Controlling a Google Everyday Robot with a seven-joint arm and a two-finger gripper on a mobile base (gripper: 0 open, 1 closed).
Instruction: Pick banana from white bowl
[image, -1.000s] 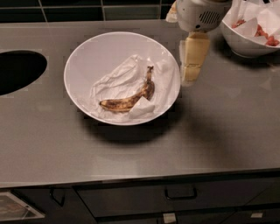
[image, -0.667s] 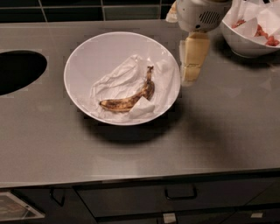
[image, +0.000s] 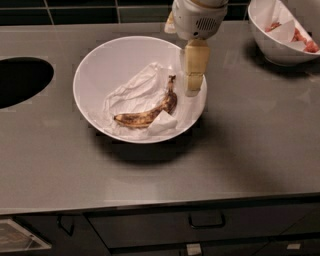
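Moved: the gripper (image: 193, 86) has shifted toward the left of the view since a second ago; then it hung outside the right rim of the white bowl (image: 100, 60), and now it hangs over the inner side of that rim
Unmoved: the white bowl and the banana (image: 147, 114) lie where they lay a second ago

Gripper, place: it comes down from a white housing at the top of the view, its cream tip pointing down over the right part of the bowl, just right of the banana's stem and apart from the fruit
Gripper, state: it is fully open; it grasps nothing

Banana: it lies inside the white bowl, low and right of the bowl's middle, on crumpled white paper (image: 131, 95); it curves from its blunt end at the left up to a dark stem at the upper right; yellow skin heavily mottled brown; a folded corner of the paper touches its lower right side

White bowl: wide and shallow, standing on the grey counter (image: 250, 150), left of the middle of the view

Other bowl (image: 272, 47): deeper, white, at the top right corner, well apart from the white bowl, with red pieces and paper inside

Round dark opening (image: 20, 80): set in the counter at the left edge

Drawer front (image: 150, 230): dark, below the counter edge, with a handle
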